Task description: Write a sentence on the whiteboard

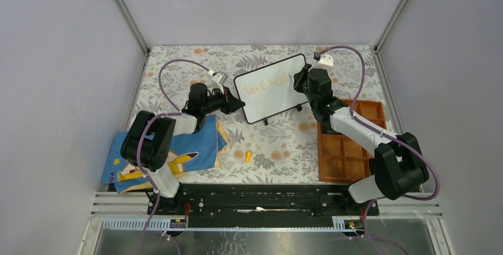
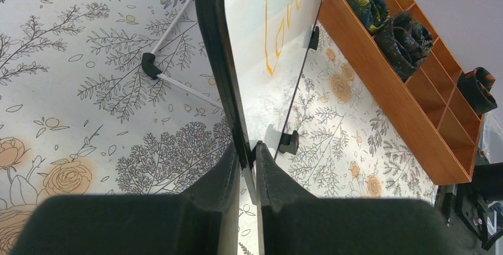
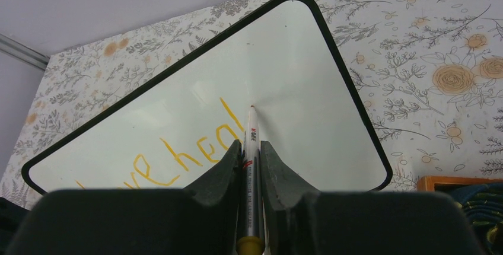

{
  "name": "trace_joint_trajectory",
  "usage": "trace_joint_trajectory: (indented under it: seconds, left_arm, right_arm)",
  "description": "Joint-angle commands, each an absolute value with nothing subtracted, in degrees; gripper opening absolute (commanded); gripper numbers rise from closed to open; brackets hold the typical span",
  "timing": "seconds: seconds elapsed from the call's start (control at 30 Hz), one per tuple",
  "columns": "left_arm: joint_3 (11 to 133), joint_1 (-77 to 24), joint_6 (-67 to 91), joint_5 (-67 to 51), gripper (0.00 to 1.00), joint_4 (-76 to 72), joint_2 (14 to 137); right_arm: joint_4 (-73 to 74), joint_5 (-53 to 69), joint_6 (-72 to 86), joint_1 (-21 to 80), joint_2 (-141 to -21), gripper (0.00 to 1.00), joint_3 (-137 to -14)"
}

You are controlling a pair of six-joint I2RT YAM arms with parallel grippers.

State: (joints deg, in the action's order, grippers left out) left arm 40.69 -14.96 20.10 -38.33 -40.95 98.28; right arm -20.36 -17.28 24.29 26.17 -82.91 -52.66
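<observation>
With left end effector (image 2: 248, 151) pinches black frame of whiteboard (image 2: 267, 47), tilted at middle of floral tabletop (image 2: 89, 89); with right end effector (image 3: 251, 148) clamps marker (image 3: 251, 126), tip touching board after orange sentence (image 3: 178, 157) "love heal".

Left gripper (image 2: 248, 154) pinches the whiteboard (image 2: 255, 65) by its black frame, board seen nearly edge-on, orange strokes of the sentence (image 2: 267, 41) on its white face, floral table cover (image 2: 89, 118) beneath, wooden tray (image 2: 379, 83) of dark rolled cloths (image 2: 403, 38) at right
</observation>
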Motion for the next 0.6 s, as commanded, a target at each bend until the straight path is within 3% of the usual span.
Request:
trace_joint_trajectory:
  seconds: [0.0,0.57]
  left_arm:
    - [40.34,-15.62,15.64,-35.19,0.00,-35.86,98.96]
    - [40.45,-15.64,15.56,-35.16,0.00,-35.68,98.96]
  right_arm:
    - [-21.88,-17.40,24.08,25.77,-83.73,0.00,-55.43]
    - [-23.07,-15.04,23.98,25.74,-83.94,0.00,-54.62]
